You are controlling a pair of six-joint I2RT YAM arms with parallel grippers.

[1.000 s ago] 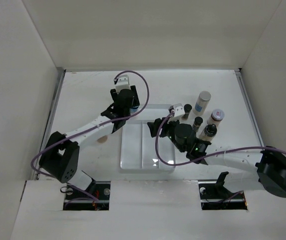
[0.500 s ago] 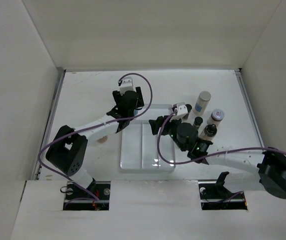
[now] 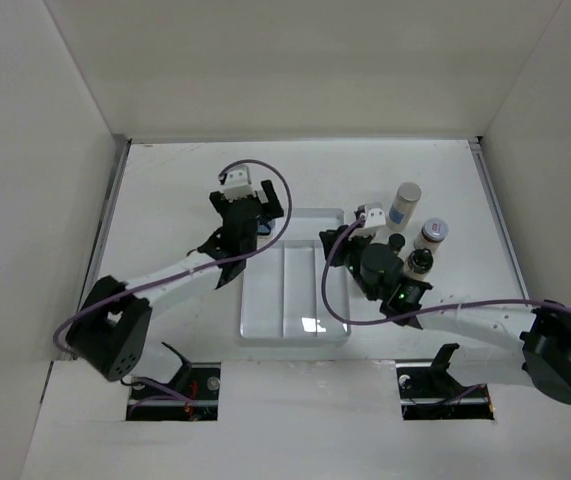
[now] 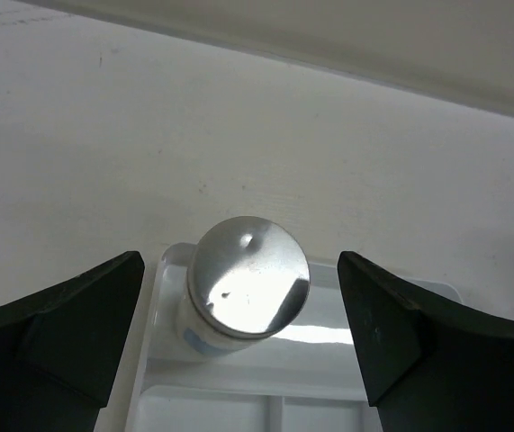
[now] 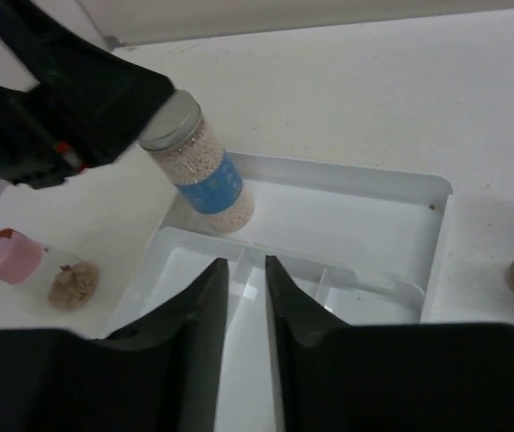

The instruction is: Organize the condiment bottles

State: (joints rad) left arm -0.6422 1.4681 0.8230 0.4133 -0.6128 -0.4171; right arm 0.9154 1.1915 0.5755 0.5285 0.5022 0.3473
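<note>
A condiment bottle with a silver lid (image 4: 249, 276) and a blue label (image 5: 204, 171) stands upright in the far left corner of the white tray (image 5: 347, 216). My left gripper (image 4: 238, 263) hangs open above it, one finger on each side, not touching it. My right gripper (image 5: 246, 263) is shut on nothing and hovers over the tray's dividers. From above, the left gripper (image 3: 243, 205) hides that bottle. A pink-lidded bottle (image 5: 22, 261) lies on its side left of the tray. Other bottles stand right of the tray, one silver-lidded (image 3: 402, 203) and two dark-capped (image 3: 421, 262).
The tray (image 3: 295, 338) lies mid-table between the two arms. Another labelled bottle (image 3: 432, 235) stands in the right-hand cluster, close behind my right arm (image 3: 465, 315). White walls close in the table on three sides.
My left gripper has opened and let go of the blue-labelled bottle, then shifted slightly left. My right gripper has shut and drawn a little to the right.
</note>
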